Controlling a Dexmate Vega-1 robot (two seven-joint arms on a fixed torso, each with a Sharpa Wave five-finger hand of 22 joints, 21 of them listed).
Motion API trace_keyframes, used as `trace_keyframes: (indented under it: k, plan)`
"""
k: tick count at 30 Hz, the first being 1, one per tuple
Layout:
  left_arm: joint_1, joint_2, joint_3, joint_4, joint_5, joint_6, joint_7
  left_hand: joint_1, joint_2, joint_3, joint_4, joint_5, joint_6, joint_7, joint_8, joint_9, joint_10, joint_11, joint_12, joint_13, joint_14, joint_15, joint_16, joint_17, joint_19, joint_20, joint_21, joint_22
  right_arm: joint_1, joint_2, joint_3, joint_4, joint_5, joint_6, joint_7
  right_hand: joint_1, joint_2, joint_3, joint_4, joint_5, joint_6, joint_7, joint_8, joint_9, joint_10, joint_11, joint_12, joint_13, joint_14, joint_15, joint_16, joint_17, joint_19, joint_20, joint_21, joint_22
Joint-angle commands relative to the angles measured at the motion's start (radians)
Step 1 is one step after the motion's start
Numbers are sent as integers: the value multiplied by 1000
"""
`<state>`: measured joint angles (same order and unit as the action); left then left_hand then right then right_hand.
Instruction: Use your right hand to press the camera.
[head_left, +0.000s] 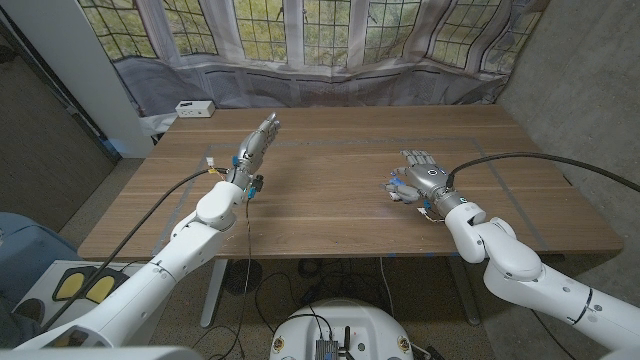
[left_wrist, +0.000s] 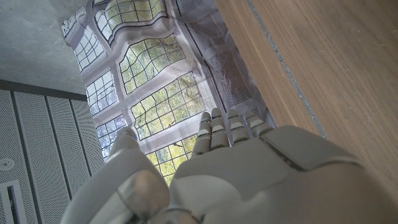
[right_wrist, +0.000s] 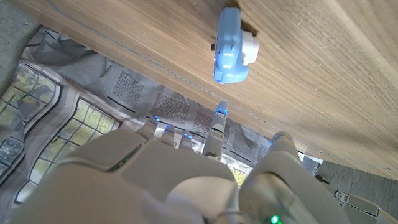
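Your right hand sits over the wooden table just beside the small blue camera, which lies on the tabletop at the hand's left edge; from the right wrist view the camera rests on the wood with its white lens part sideways, apart from the fingers, which are extended and hold nothing. Your left hand is well apart from the camera, across the table toward the white box at the far corner, fingers straight and spread, empty.
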<state>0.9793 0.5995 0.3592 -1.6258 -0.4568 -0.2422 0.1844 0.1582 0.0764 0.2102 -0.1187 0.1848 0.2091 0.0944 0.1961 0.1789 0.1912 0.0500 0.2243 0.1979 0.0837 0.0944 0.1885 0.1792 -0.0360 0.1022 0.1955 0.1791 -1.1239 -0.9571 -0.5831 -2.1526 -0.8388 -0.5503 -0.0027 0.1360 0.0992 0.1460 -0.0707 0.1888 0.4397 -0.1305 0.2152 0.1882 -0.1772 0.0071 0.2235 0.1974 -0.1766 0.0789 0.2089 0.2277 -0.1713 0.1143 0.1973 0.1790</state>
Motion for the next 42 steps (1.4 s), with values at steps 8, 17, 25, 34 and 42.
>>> trace_keyframes:
  k: [8,17,25,34,42]
  plan:
    - [-5,-6,6,15,-3,0,-6,0,-7,4,3,0,6,3,-2,3,6,-1,-4,1,-5,5,0,3,-8,3,1,2,24,13,-24,26,3,-7,4,-4,4,8,3,1,12,-1,4,6,-66,-5,7,4,-227,3,12,2,-236,-3,8,5]
    - [-12,-11,9,23,-4,1,-8,0,-7,5,3,0,7,2,-2,3,5,1,-4,1,-5,5,1,3,-8,2,1,2,30,14,-30,35,11,-6,2,-3,4,10,2,1,19,-2,4,5,-61,-7,8,4,-223,4,13,2,-234,-2,9,5]
    - [-17,-12,13,25,-3,5,-9,0,-7,5,3,0,9,2,-2,3,7,0,-4,1,-6,5,0,3,-10,4,1,2,30,14,-35,38,16,-9,0,-2,4,11,1,1,25,-5,4,5,-57,-9,9,4,-218,3,14,1,-231,-1,10,4]
    - [-19,-12,15,23,-2,9,-7,0,-7,5,3,0,8,2,-3,3,6,0,-5,1,-5,3,1,3,-11,4,1,2,37,15,-41,45,25,-8,3,-1,5,13,1,1,29,-3,4,5,-55,-9,9,4,-212,2,15,0,-221,-1,14,4]
    - [-21,-13,17,24,0,12,-6,0,-7,6,3,0,9,2,-3,3,8,0,-4,2,-5,3,1,3,-13,7,0,2,36,14,-41,50,35,-4,-9,-1,4,14,0,1,29,-1,1,5,-52,-7,9,4,-208,3,16,0,-216,2,15,4]
